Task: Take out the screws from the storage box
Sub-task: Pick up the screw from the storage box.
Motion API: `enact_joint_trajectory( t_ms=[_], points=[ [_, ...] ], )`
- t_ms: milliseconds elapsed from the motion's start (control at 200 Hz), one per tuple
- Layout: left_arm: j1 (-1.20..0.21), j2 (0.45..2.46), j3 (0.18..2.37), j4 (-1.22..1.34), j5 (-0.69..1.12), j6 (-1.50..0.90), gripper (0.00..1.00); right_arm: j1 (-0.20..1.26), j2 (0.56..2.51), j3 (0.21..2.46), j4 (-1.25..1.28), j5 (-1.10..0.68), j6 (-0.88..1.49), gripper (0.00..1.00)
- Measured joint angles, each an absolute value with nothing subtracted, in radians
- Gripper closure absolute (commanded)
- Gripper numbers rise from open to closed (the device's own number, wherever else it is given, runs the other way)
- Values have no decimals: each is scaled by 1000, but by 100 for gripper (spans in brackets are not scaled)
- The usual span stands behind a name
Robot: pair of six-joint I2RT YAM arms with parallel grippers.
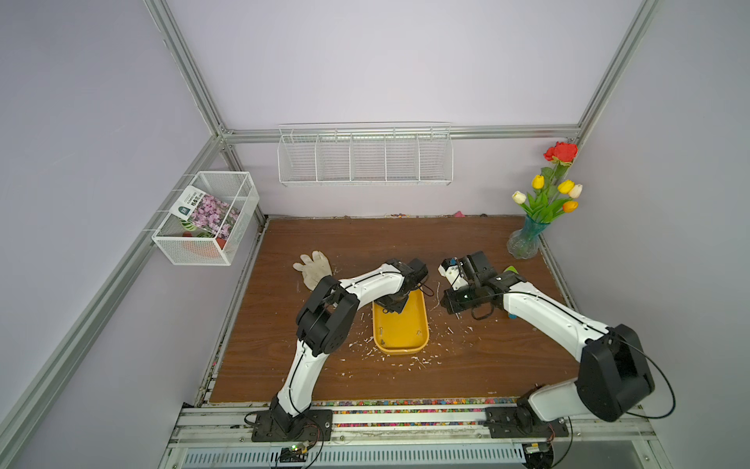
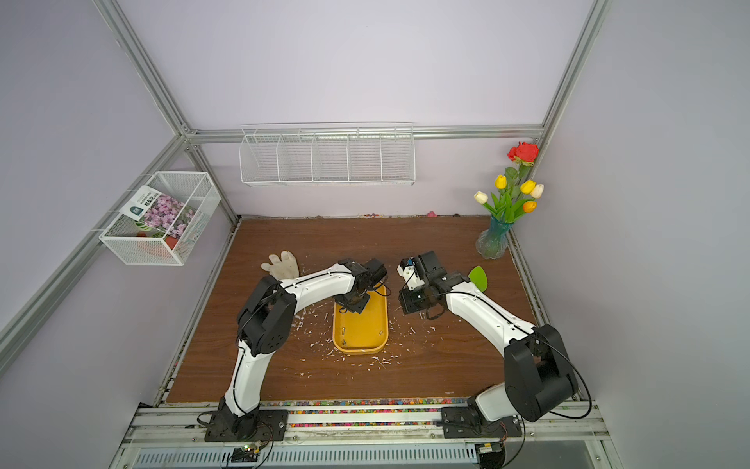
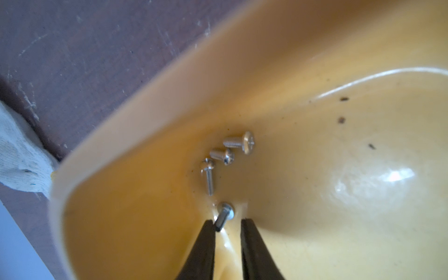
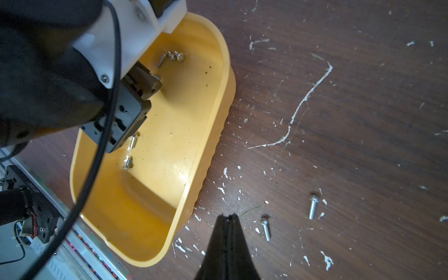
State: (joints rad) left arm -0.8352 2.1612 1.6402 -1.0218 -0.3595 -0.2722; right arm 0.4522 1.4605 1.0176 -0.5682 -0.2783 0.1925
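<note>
Left wrist: left gripper [image 3: 228, 221] brackets screw [image 3: 223, 217].

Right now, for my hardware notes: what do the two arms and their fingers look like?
The left arm and right arm match: white rounded links, bulky black joint housings, thin black cables looping alongside. The left fingers and right fingers are dark wedges tapering to narrow tips.

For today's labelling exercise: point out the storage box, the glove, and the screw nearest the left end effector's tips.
storage box [image 1: 399, 325]: in a top view, bare floor.
glove [image 1: 316, 272]: in a top view, palm.
screw [image 3: 223, 217]: left wrist view, shaft.
</note>
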Motion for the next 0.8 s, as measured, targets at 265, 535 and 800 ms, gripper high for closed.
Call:
enact_joint_trajectory(
  t_ms=[265, 535, 800],
  points=[
    [-835, 2161, 1641, -1026, -362, -267, 86, 452, 1460, 1018, -568, -278, 189, 95],
    [-835, 2161, 1642, -1024, -350, -260, 80, 452, 1460, 1018, -568, -278, 186, 95],
    [-835, 2161, 1642, -1016, -335, -260, 79, 452, 1460, 1018, -568, -278, 186, 95]
  ],
)
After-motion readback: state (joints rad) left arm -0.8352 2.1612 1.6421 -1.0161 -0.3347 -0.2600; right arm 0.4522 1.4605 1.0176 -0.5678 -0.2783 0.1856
